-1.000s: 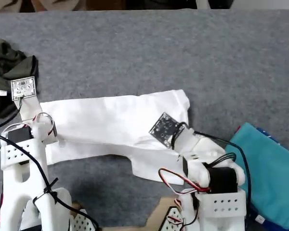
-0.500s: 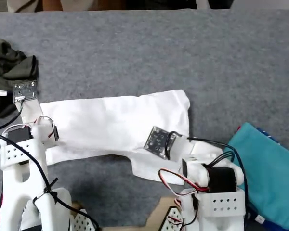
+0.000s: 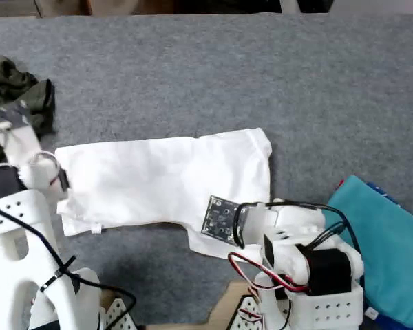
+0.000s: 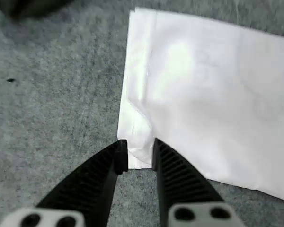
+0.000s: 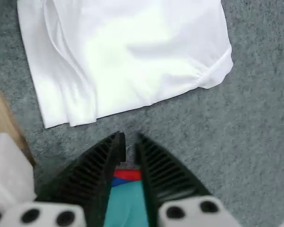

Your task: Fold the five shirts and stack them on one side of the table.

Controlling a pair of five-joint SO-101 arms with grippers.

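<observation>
High view: the white shirt (image 3: 165, 182) lies flat, ahead of both arms.

Left wrist view: the left claw (image 4: 140, 153) has its jaws narrowly apart, with the shirt's corner at its tips.

Right wrist view: the right claw (image 5: 130, 141) has its jaws barely apart. The shirt lies just ahead of it, and a teal shirt (image 5: 126, 208) beneath.

a white shirt (image 3: 165, 182) lies flat across the middle of the bench (image 3: 261, 75), folded into a long band that runs left to right, with one looser flap sticking out toward the near side at its right end. a dark green shirt (image 3: 14, 96) sits crumpled at the far left edge. a teal shirt (image 3: 385, 247) lies folded at the near right, and a strip of blue and red cloth (image 3: 374, 187) peeks from under its far edge.
</observation>
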